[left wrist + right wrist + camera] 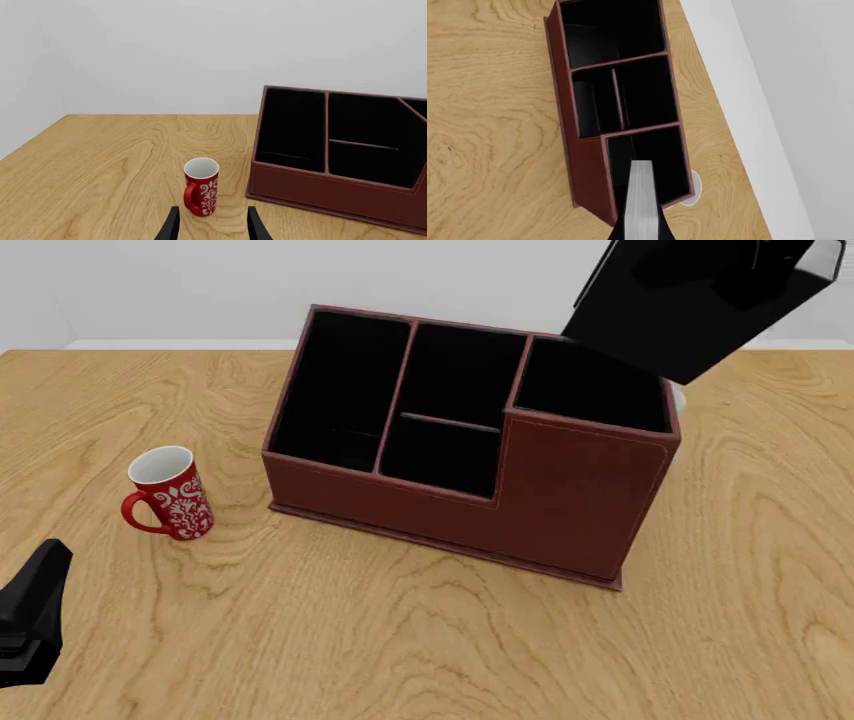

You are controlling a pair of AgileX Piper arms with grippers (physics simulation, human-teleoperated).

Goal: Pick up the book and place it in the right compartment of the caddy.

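Above the back right corner of the large reddish-brown leather-look caddy (pixel 467 455), the right gripper (pixel 642 231) pinches the thick black hardcover book (pixel 687 302) between its 2 fingers, so its opening is no wider than the book's thickness. From the front camera the book hangs tilted in the air, high over the square black-lined right compartment (pixel 587 385), with its lowest corner just above the compartment's far rim. The right wrist camera looks down the book's white page-edge strip (pixel 642 200), which lines up with the open mouth of that same compartment (pixel 650 155); the book is not yet inside it.

Low at the near left of the desk (pixel 400 640), the left gripper (pixel 212 225) is spread, with its 2 thin dark fingers (pixel 170 227) apart and holding nothing. A tall red ceramic mug (pixel 201 186) with a white floral pattern, white inside and a handle, stands upright just beyond those fingers.

Pale stitching runs along the caddy's edges, and its stepped front rises to a tall smooth wall at the right. All 4 cells are lined in matte black. A small pale round thing (pixel 692 196) shows behind the caddy's right end, too hidden to identify. Light wood grain swirls across the desk.
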